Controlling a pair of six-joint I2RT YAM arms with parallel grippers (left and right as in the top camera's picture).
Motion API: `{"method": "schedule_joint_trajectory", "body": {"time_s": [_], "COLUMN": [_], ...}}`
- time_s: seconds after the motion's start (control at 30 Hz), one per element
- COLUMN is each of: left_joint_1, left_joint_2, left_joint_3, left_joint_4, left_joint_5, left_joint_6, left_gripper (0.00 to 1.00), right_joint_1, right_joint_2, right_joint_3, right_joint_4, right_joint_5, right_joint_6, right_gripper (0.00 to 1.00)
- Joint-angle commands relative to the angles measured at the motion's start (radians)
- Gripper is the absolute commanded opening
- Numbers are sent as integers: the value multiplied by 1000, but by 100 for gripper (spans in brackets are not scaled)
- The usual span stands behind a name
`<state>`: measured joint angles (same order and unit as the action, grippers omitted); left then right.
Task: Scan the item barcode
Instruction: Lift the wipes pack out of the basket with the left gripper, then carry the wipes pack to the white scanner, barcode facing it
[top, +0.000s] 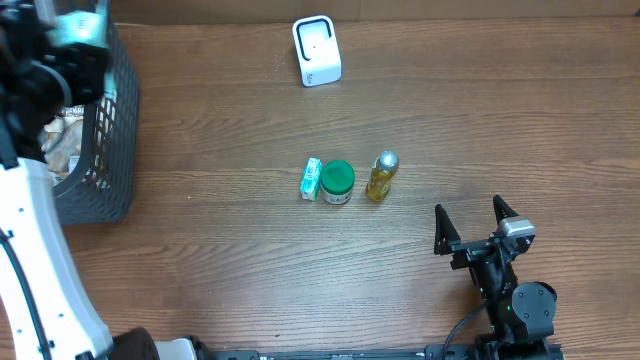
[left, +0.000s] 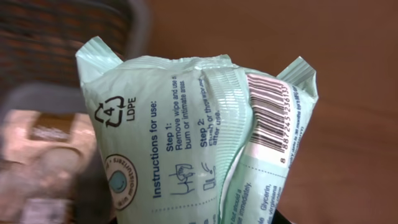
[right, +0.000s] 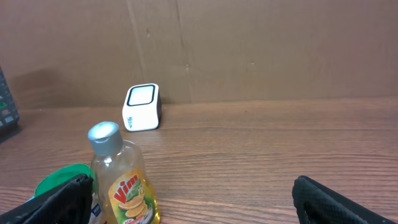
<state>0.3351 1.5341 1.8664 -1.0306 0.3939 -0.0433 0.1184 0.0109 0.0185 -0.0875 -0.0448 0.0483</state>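
The wipes packet (left: 186, 137) is standing upright between the fingers of the left gripper (top: 72, 45), which is clamping its lower end. The fingers themselves are hiding below the edge of the left wrist view. The packet is filling that view, its barcode (left: 273, 118) running up the right-hand flap and facing the camera (the printed instructions are sitting to the left of it). Packet and gripper are hanging over the far end of the dark mesh basket (top: 110, 150). Well to the right of the basket, at mid-table, a small teal box (top: 311, 179), a green-lidded jar (top: 337, 182) and a yellow bottle (top: 382, 176) are sitting in a tight row. The white scanner (top: 317, 50) is standing well right of the basket too, nearer the far edge. Farthest from the basket, the right gripper (top: 468, 206) is waiting with its jaws spread wide, holding nothing.
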Motion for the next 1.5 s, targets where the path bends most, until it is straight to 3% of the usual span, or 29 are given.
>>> {"method": "schedule_joint_trajectory", "body": {"time_s": [0.0,0.27,0.83,1.47], "left_joint_1": [-101,-291,-660,-787], "left_joint_2": [-18,-13,122,285], "left_joint_3": [19,18,18,18], "left_joint_4": [-43,-110,-216,-254], "left_joint_5": [32,156,55,18], "left_joint_6": [-18,-137,-137,-145], "left_gripper": [6,4,4,4], "right_joint_1": [-3,-3,-3,-3], "right_joint_2": [-8,-8,-8,-8], "right_joint_3": [-11,-11,-11,-11], "right_joint_4": [6,6,6,6], "right_joint_5": [5,5,5,5], "right_joint_6": [-8,-8,-8,-8], "right_gripper": [100,100,100,100]}}
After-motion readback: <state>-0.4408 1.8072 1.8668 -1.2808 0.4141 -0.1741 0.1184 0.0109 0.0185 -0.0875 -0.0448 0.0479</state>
